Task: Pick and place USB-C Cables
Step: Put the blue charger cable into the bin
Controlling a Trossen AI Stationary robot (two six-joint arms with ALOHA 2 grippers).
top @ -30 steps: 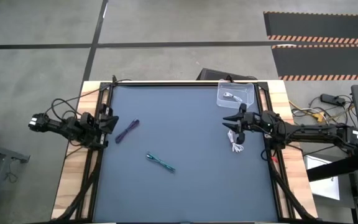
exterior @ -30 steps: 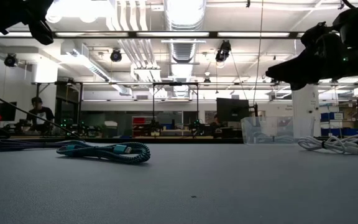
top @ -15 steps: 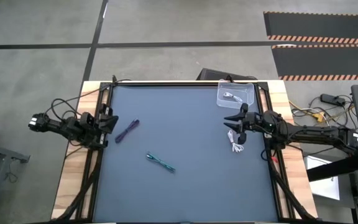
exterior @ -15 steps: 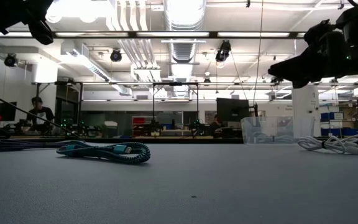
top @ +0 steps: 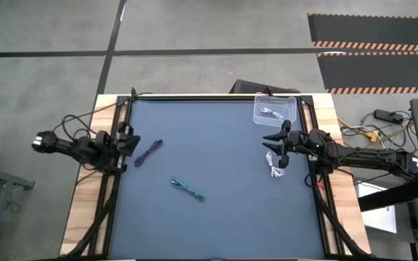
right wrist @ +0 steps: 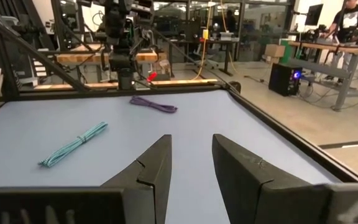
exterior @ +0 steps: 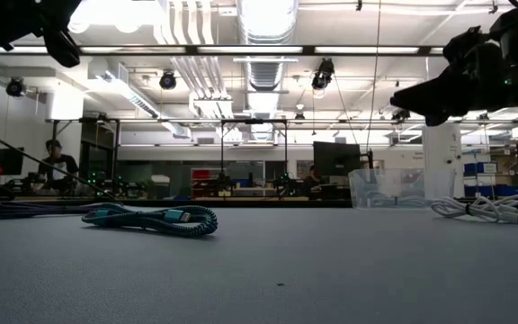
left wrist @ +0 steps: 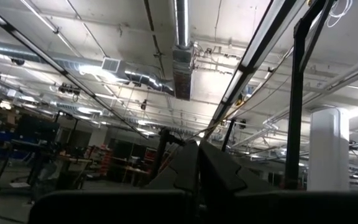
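Observation:
Both grippers are free of the cables. My right gripper [top: 266, 145] [right wrist: 191, 163] hovers open above the table's right side, pointing toward the left edge. One white cable [top: 274, 167] [exterior: 485, 209] lies flat on the mat just on its near side. A second white cable [top: 269, 112] lies inside the clear bin [top: 289, 109] [exterior: 385, 188] at the far right corner. The dark purple cable [top: 149, 152] [right wrist: 153, 104] and the teal cable [top: 187, 189] [exterior: 154, 217] [right wrist: 73, 144] lie flat on the left half. My left gripper [top: 132, 142] [left wrist: 197, 169] is shut at the left edge, beside the purple cable.
The dark mat [top: 216, 217] is framed by black rails and wooden strips along the left and right sides [top: 85, 210]. The bin sits close behind my right gripper. In the low view, the room beyond the table holds benches, monitors and a person far off [exterior: 54, 162].
My right gripper has drifted slightly up and toward the table's right edge, staying open. The cables lie where they were.

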